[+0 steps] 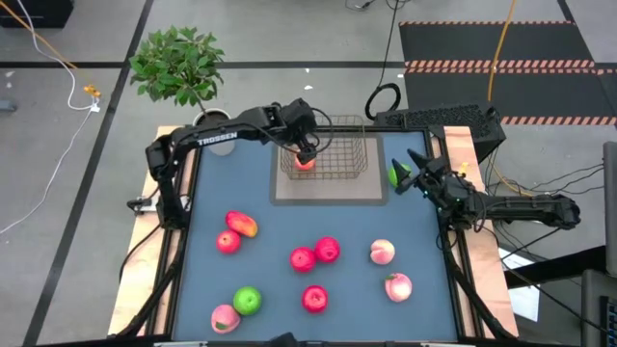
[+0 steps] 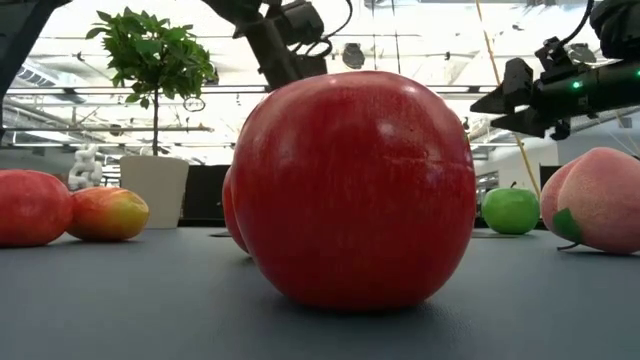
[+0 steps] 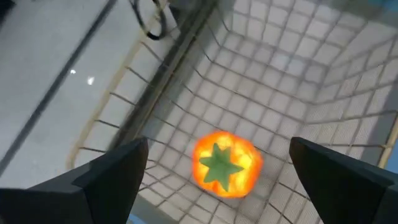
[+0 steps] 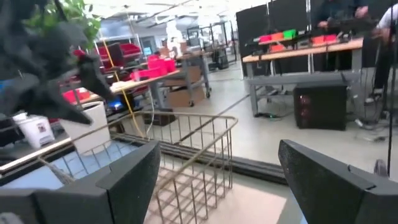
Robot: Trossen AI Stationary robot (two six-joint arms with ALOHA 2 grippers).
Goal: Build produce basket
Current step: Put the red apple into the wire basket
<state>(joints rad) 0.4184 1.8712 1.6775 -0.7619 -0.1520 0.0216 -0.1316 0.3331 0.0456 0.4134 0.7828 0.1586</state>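
Big red apple [image 2: 355, 190] hogs the low view: smooth, firm, rolls easily, so grab across its middle. Left claw [image 1: 305, 154] gapes over the basket [image 1: 337, 159]; right claw [image 1: 420, 173] gapes too, empty.

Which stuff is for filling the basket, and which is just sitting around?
For the job: basket, orange fruit already inside, green apple, red apples, peaches, left pincer, right pincer.
Just sitting around: plant, cables.

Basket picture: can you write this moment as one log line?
left tool: open over basket | orange fruit: in basket | right tool: open, beside basket
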